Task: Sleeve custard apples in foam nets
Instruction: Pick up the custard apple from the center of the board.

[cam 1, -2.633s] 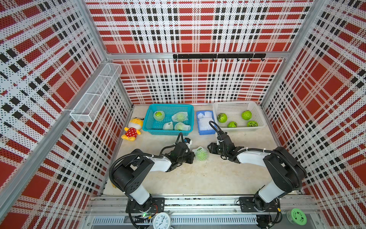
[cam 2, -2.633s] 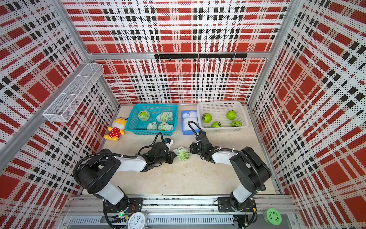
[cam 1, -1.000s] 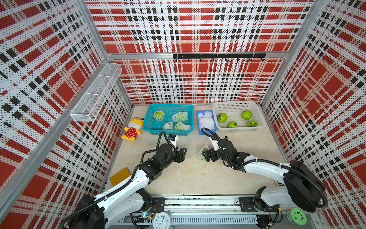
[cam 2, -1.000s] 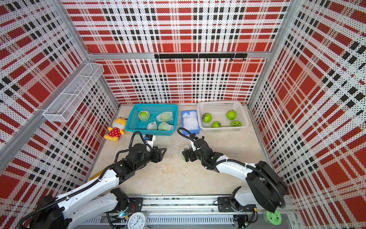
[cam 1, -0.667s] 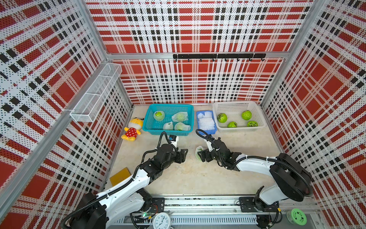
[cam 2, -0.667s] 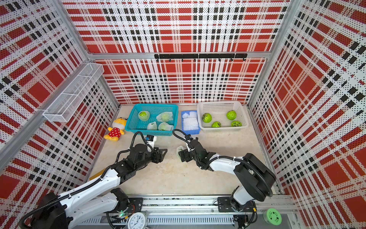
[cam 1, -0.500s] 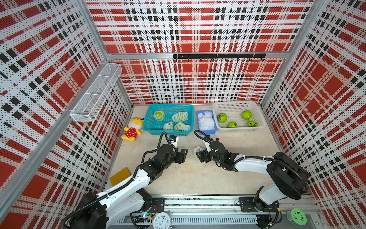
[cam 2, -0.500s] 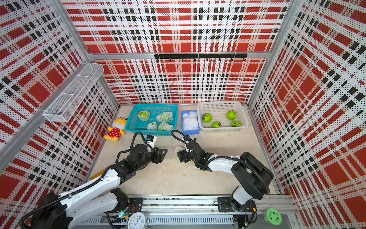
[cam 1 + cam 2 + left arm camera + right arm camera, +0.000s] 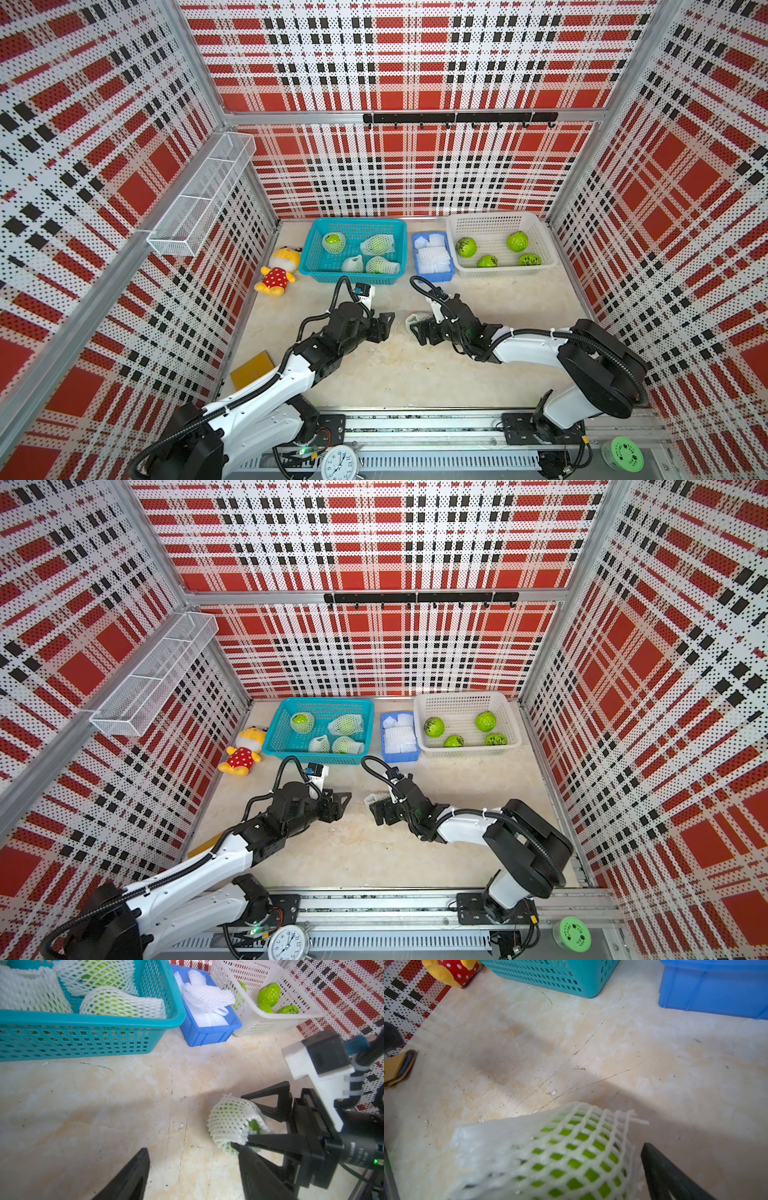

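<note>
Worktop (image 9: 415,374): pale, scratched, stone-patterned. It carries everything listed here.
Teal basket (image 9: 353,277): at the back edge, left of the middle. Four sleeved custard apples (image 9: 377,244) lie in it.
White basket (image 9: 498,272): in the back right corner. Four bare custard apples (image 9: 517,241) lie in it, some with dark patches.
Blue tray (image 9: 434,276): at the back edge between the two baskets, holding a pile of spare foam nets (image 9: 432,255).
Plush toy (image 9: 279,272): yellow and red, by the left edge just beside the teal basket.
Left hand (image 9: 385,326): near the middle of the worktop. Its fingers are spread with nothing between them, and the tips point toward the right hand.
Right hand (image 9: 417,332): facing the left hand and close to it. Its fingers are set wide, with the netted custard apple between them, not gripped.
Netted custard apple (image 9: 232,1124): mid-worktop, in front of the blue tray, between the right hand's open fingers. The net wraps most of it — green shows through the holes and at the open end. I cannot tell whether it touches the worktop.
</note>
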